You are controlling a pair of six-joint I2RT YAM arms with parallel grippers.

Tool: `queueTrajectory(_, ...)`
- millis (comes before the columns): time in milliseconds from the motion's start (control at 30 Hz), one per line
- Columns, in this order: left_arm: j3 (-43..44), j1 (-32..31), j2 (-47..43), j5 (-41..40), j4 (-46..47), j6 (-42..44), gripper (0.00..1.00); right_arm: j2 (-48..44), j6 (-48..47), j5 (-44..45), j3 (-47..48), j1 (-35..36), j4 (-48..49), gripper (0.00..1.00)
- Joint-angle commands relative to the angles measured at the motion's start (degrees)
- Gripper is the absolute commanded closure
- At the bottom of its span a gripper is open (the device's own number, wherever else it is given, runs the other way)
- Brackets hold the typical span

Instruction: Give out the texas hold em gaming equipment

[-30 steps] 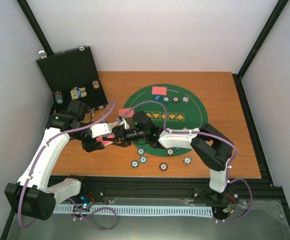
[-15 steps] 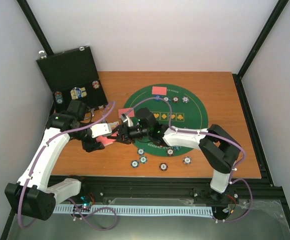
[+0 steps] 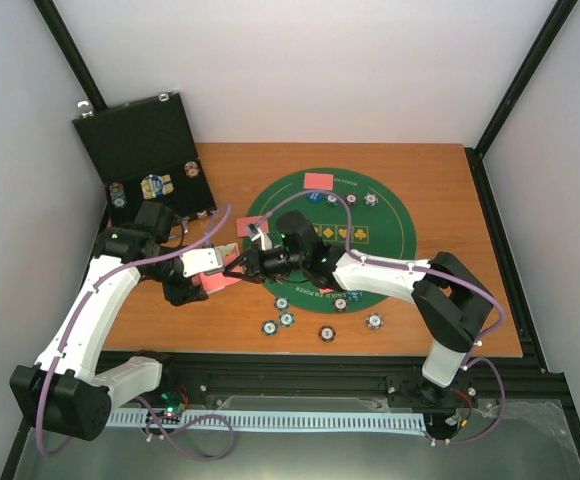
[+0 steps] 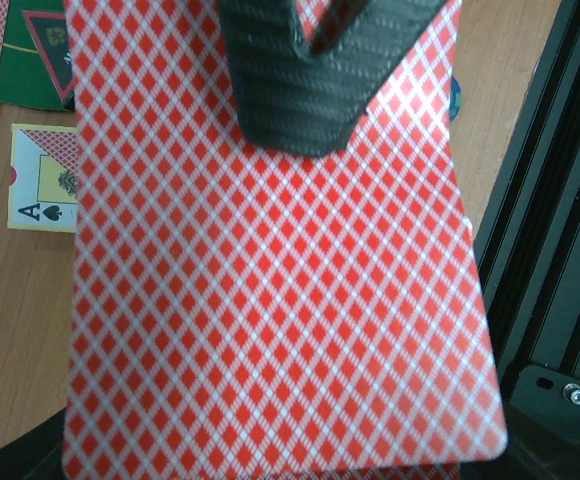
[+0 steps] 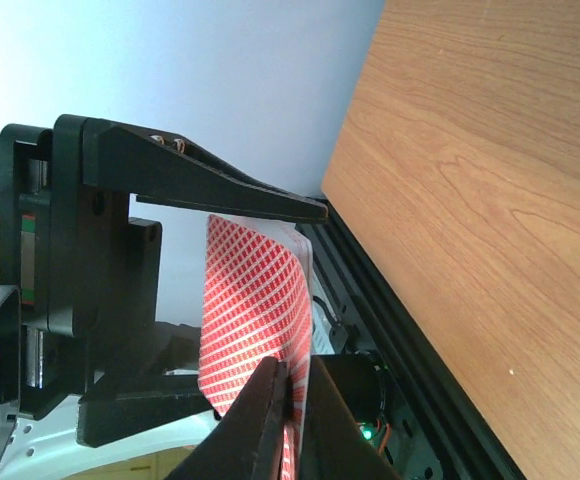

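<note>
Far left: the black hinged case (image 3: 140, 140) stands open on the surface (image 3: 450, 200), with spare poker chips (image 3: 153, 187) in its tray.

Left of centre: my left hand (image 3: 210, 268) is clamped on the deck of red-backed cards (image 3: 213, 284). It holds the deck off the surface with the backs turned toward my other arm, so that one card can be peeled away. In the left wrist view the top card (image 4: 270, 300) fills the picture. A card box printed with an ace of spades (image 4: 40, 190) lies on the wood beyond it.

Centre: my right hand (image 3: 240, 266) reaches across to the deck. Its fingertips (image 5: 270, 395) are pressed together on the edge of the top card, which bows slightly between the two grips. I judge this to be the draw of a single card for dealing.

Right of centre: the green felt mat (image 3: 390, 250) carries one red-backed card (image 3: 318, 181) at its far rim, with a few chips (image 3: 371, 199) beside it. These appear to mark a seat already served.

Near edge: a row of loose chips (image 3: 326, 334) lies along the mat's near rim and on the wood just off it. They are well apart from both hands.
</note>
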Motion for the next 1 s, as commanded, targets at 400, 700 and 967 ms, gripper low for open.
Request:
queueTrajectory(400, 0.11, -0.25, -1.04, 1.38, 0.97, 0.79, 0.69, -7.69, -6.45, -0.93, -2.55, -10.61, -12.38, 0.97)
queueTrajectory(700, 1.09, -0.27, -0.71, 1.35, 0.2, 0.53, 0.69, 7.24, -14.12, -5.85, 13.57, -18.61, -21.39, 0.97)
queueTrajectory(967, 2.17, -0.29, -1.02, 1.15, -0.36, 0.21, 0.69, 31.78, -15.93, -6.29, 40.11, -19.77, -31.01, 0.97)
